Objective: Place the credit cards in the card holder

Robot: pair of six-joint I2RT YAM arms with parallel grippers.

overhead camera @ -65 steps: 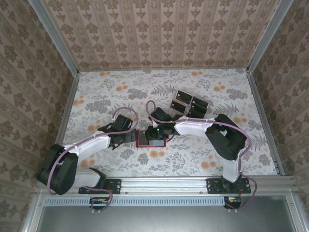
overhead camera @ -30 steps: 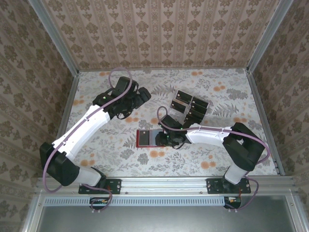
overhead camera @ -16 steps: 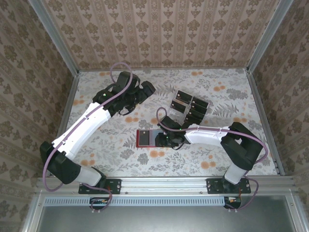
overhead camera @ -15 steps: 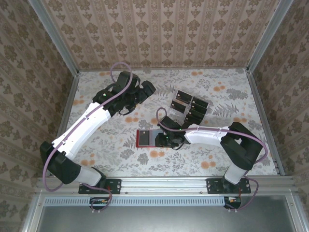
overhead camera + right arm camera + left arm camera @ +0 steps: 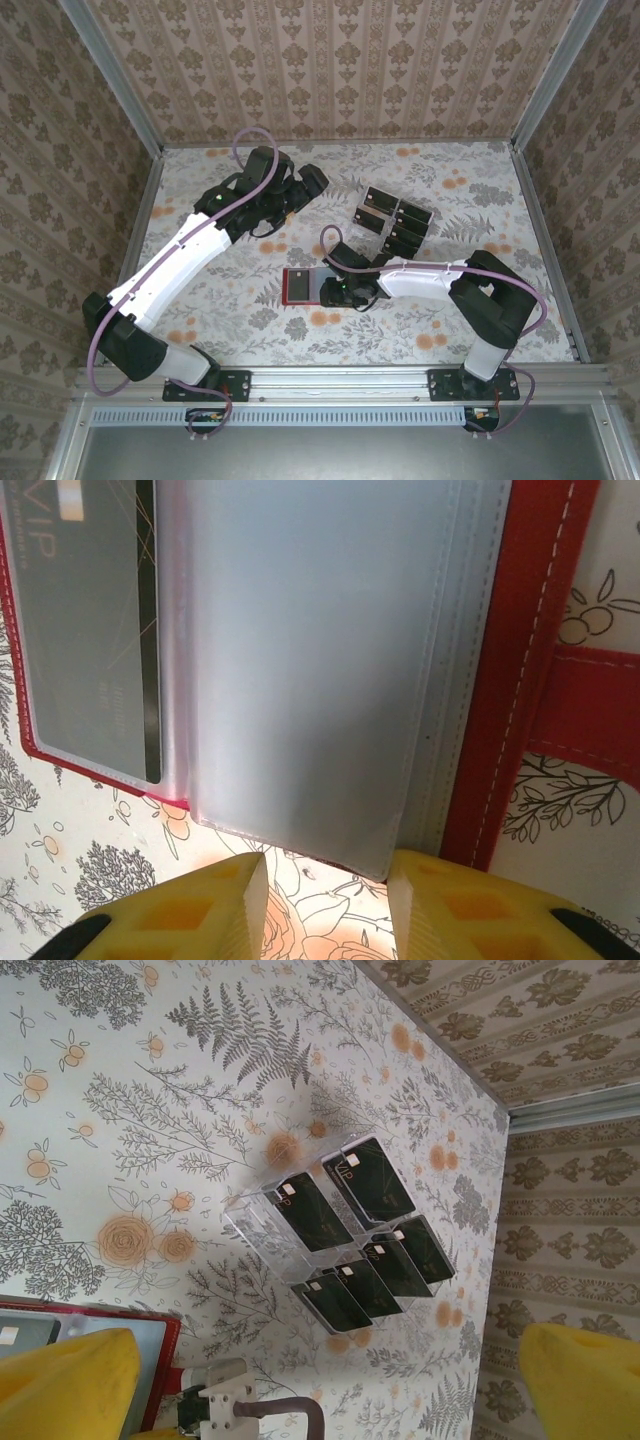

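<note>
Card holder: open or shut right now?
Open, lying flat. The card holder has its clear sleeves spread out, and one holds a card.

Lab test cell — aluminium frame [image 5: 340, 383], wallpapered walls [image 5: 340, 70], floral tabletop [image 5: 260, 330].

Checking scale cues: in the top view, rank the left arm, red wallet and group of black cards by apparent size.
1. left arm, by far the largest.
2. group of black cards.
3. red wallet, though the right pincer covers its right end, so this gap is unsure.
</note>
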